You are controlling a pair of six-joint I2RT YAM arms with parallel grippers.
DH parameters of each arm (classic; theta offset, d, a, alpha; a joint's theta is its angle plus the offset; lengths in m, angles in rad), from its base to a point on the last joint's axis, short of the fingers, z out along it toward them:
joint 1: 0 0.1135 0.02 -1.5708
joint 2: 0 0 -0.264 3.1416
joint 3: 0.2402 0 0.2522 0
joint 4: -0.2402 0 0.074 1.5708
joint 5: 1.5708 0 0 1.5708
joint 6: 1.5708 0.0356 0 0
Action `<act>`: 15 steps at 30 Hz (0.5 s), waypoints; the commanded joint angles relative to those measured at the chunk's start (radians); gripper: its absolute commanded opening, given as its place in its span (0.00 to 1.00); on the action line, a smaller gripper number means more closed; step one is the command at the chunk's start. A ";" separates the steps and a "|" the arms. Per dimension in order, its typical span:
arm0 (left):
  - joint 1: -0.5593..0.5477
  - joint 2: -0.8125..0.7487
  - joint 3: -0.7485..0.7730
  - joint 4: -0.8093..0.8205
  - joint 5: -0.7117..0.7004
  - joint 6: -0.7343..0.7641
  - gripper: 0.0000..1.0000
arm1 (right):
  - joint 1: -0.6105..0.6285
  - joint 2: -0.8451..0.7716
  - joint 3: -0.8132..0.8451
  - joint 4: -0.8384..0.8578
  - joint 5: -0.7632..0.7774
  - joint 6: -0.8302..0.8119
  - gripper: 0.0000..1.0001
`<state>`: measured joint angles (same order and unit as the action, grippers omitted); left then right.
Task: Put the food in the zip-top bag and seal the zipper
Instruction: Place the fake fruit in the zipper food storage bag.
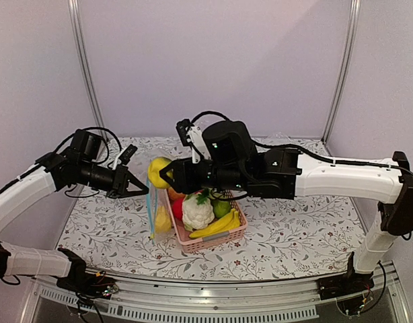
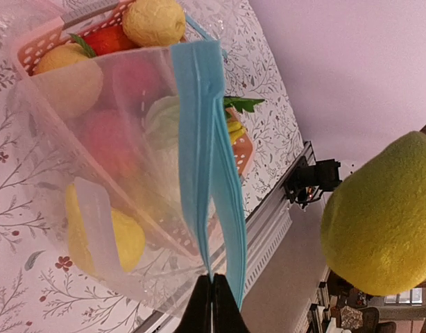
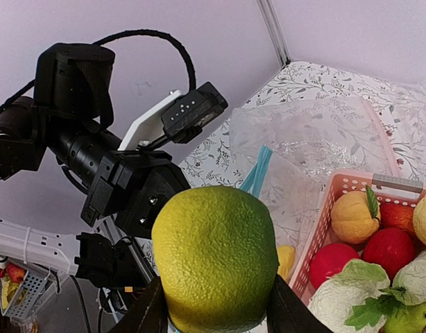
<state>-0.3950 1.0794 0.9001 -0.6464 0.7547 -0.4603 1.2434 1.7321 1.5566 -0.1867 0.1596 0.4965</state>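
Observation:
My left gripper (image 1: pixel 134 186) (image 2: pixel 213 286) is shut on one end of the light-blue zipper (image 2: pixel 199 139) and holds the transparent zip-top bag (image 1: pixel 151 214) hanging, its two strips slightly parted. Inside the bag lies a yellow fruit. My right gripper (image 1: pixel 167 176) (image 3: pixel 216 311) is shut on the round yellow-green fruit (image 1: pixel 157 171) (image 3: pixel 214 267), held in the air just right of and above the bag's mouth. The fruit also shows in the left wrist view (image 2: pixel 383 215). The bag (image 3: pixel 307 149) and zipper (image 3: pixel 257 171) lie left of it.
The pink lattice basket (image 1: pixel 213 243) (image 3: pixel 341 189) stands right of the bag, holding a white cauliflower (image 1: pixel 197 212), a banana bunch (image 1: pixel 220 224), red and orange fruits (image 3: pixel 390 250). Flowered cloth (image 1: pixel 294 235) covers the table; a metal rail (image 1: pixel 227 296) runs along the near edge.

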 commanded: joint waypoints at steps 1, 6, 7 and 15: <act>-0.016 0.006 -0.018 0.025 0.025 0.012 0.00 | 0.005 0.048 0.047 0.026 -0.038 0.003 0.45; -0.016 0.010 -0.029 0.036 0.023 0.013 0.00 | 0.006 0.074 0.059 0.048 -0.069 0.015 0.45; -0.016 0.010 -0.031 0.043 0.023 0.010 0.00 | 0.004 0.080 0.059 0.051 -0.072 0.021 0.45; -0.015 0.008 -0.054 0.087 0.046 -0.012 0.00 | 0.004 0.113 0.037 0.104 -0.087 0.080 0.45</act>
<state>-0.3977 1.0855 0.8669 -0.6022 0.7776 -0.4625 1.2434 1.8156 1.5852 -0.1406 0.0925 0.5358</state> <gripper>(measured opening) 0.004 0.452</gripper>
